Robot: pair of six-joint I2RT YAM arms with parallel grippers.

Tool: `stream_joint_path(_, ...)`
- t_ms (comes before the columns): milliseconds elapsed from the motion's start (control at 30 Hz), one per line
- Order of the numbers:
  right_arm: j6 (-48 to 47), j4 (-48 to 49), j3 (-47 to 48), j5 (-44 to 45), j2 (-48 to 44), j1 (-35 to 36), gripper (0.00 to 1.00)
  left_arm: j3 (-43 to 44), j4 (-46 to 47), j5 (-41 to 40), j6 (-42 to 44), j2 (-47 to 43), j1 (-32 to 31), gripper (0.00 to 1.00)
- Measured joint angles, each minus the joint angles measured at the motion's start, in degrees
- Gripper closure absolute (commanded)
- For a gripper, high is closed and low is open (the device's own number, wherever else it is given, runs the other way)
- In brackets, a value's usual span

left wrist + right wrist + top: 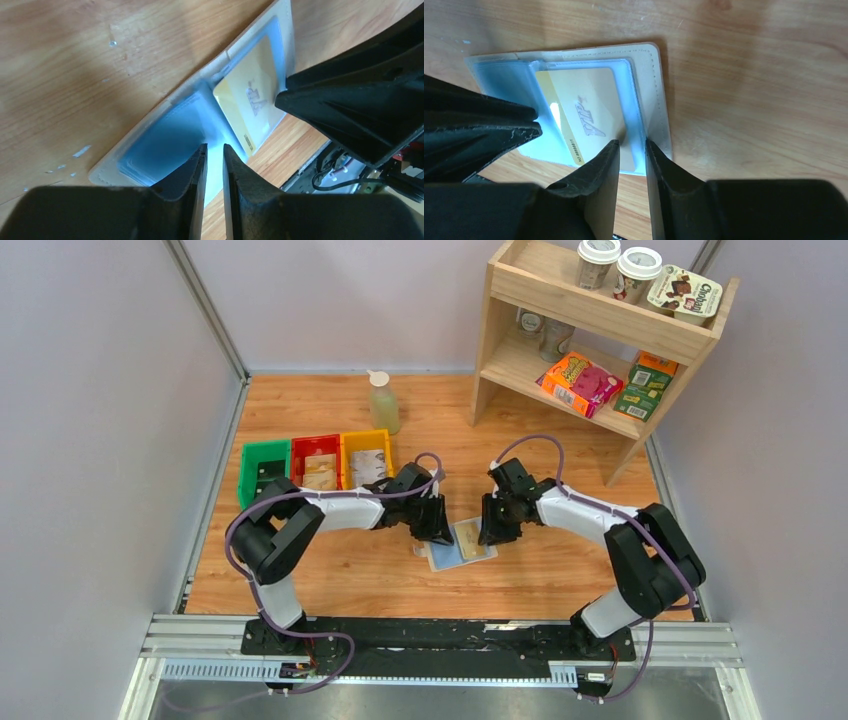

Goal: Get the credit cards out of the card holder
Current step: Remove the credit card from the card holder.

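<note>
The card holder [462,545] lies open on the wooden table between the two grippers, pale blue-grey inside with a beige rim. A tan-gold credit card [589,112] with "VIP" print sits in its right panel's clear pocket and also shows in the left wrist view [252,97]. The left panel [165,142] looks blue, with no card that I can make out. My left gripper [213,146] stands over the holder's middle fold, jaws a narrow gap apart with nothing between them. My right gripper [630,142] is over the right panel's outer edge, jaws slightly apart and holding nothing.
Green [264,468], red [318,462] and yellow [367,456] bins stand in a row behind the left arm, the red and yellow ones with cards inside. A bottle [383,402] stands behind them. A wooden shelf [600,330] with snacks is at the back right.
</note>
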Motion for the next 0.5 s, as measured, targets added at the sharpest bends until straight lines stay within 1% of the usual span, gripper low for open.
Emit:
stream_joint_path(167,3.6,2.2,-1.0,-2.8,0.0,0.8,0.7,2.0,-3.3,-2.6,3.6,0.4,2.1,0.75)
stream_joint_path(233,4.4,2.7,-1.0,-3.1,0.0,1.6,0.7,2.4,-4.0,-3.5,4.7,0.4,3.5,0.72)
stream_joint_path(400,5.5,3.1,-1.0,-2.6,-2.0,2.2,0.7,3.3,-5.6,-5.7,6.5,-0.5,5.2,0.59)
stream_joint_path(500,5.5,3.2,-1.0,-1.2,-4.9,2.1,0.7,2.6,-5.2,-5.7,5.6,-2.4,5.1,0.49)
